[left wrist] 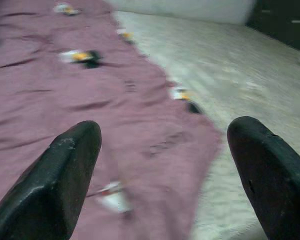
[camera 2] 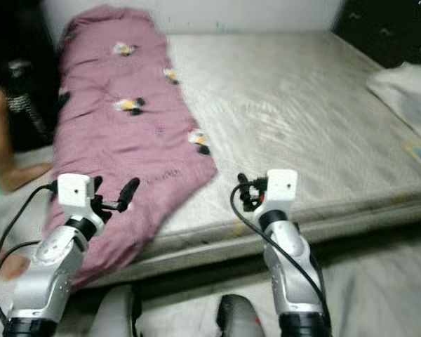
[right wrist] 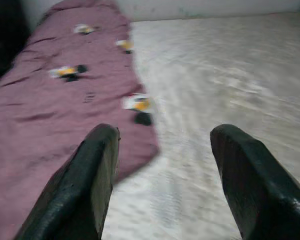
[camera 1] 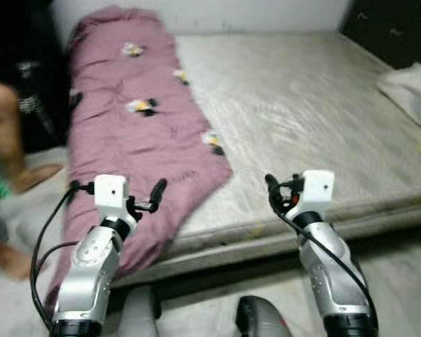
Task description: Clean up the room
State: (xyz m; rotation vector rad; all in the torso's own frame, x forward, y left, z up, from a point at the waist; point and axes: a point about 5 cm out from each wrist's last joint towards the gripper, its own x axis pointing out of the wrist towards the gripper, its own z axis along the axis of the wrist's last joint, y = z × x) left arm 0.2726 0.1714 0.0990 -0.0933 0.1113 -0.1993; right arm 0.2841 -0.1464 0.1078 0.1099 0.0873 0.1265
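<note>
Where it drapes the mattress (camera 1: 302,112) edge, mauve blanket (camera 1: 137,133), rumpled, yellow-patterned.

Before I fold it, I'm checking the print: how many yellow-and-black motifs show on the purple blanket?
4, possibly more hidden: one near the blanket's top end, one by its right edge, one mid-blanket, one near the lower right edge.
</note>
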